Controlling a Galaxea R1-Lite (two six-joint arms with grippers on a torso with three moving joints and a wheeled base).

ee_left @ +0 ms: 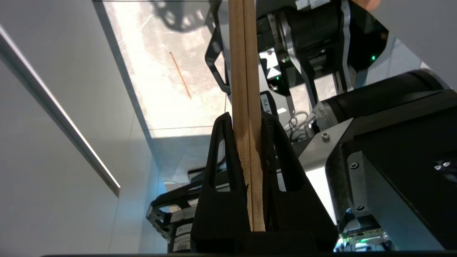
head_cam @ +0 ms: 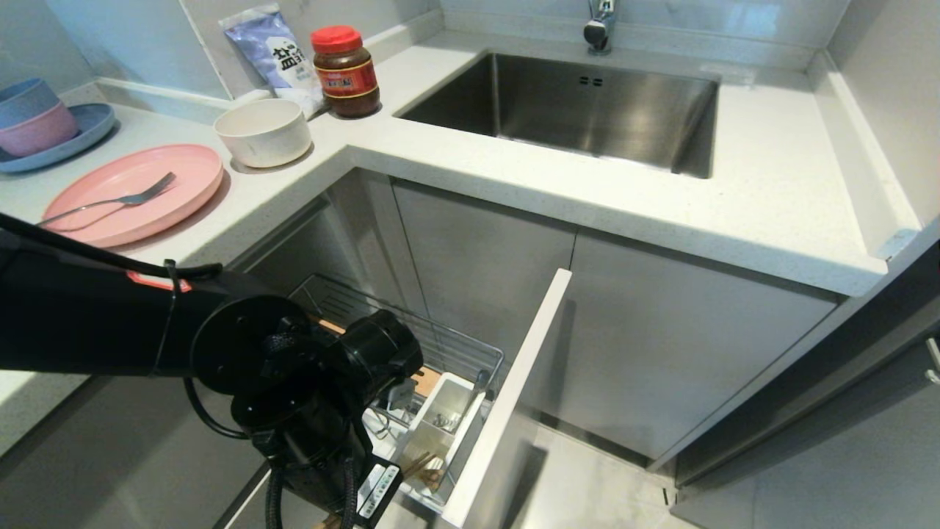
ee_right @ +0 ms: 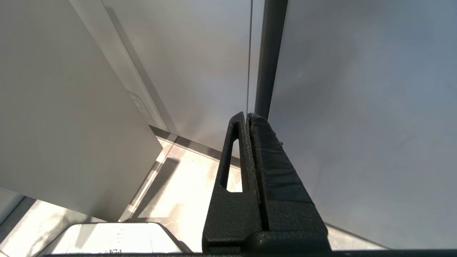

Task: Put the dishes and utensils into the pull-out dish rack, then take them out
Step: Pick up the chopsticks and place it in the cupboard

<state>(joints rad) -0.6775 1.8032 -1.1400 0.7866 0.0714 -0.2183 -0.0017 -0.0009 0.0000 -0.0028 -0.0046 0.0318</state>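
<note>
Left gripper [ee_left: 246,121] pinches the chopsticks [ee_left: 244,71] tight between its black fingers [ee_left: 221,171], the two sticks side by side and running up out of the wrist view's top edge. In the head view that arm fills the lower left, over the pulled-out dish rack [head_cam: 440,353] with its white caddy [head_cam: 444,415]. Upper left on the counter: pink plate [head_cam: 183,176] with the fork [head_cam: 117,200] on it, white bowl [head_cam: 263,132] just beside. Right gripper [ee_right: 248,117] is closed on nothing, facing grey cabinet panels.
</note>
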